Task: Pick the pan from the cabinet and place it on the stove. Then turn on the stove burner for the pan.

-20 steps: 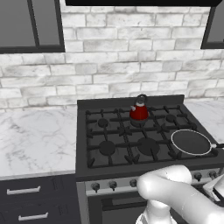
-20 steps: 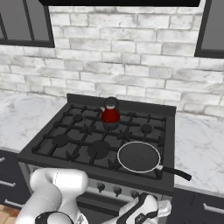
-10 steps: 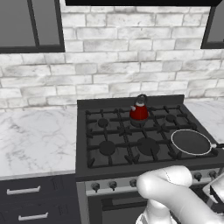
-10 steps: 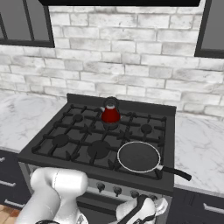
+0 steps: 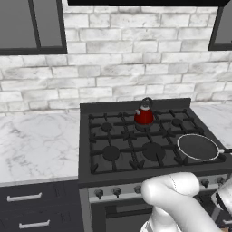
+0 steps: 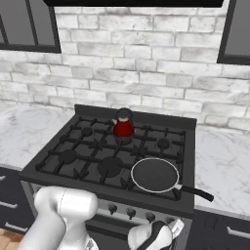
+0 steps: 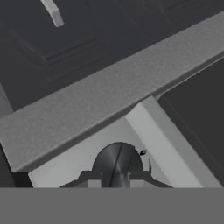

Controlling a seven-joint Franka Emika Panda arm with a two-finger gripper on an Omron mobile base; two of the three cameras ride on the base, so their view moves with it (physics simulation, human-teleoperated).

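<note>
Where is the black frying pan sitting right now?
The pan sits on the stove's front right burner, in front of and right of the red kettle. Its handle points right toward the marble counter.

A small red kettle (image 5: 144,115) with a dark lid knob and arched handle stands upright toward the back of the cooktop before me. White marble counter (image 5: 36,145) lies on either side, dark drawers (image 5: 27,199) beneath, a pale brick wall (image 6: 146,83) behind.

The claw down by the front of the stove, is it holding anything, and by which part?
The claw is shut on a round stove knob, pinching its rim from both sides. The pan sits free on the stove.
</note>
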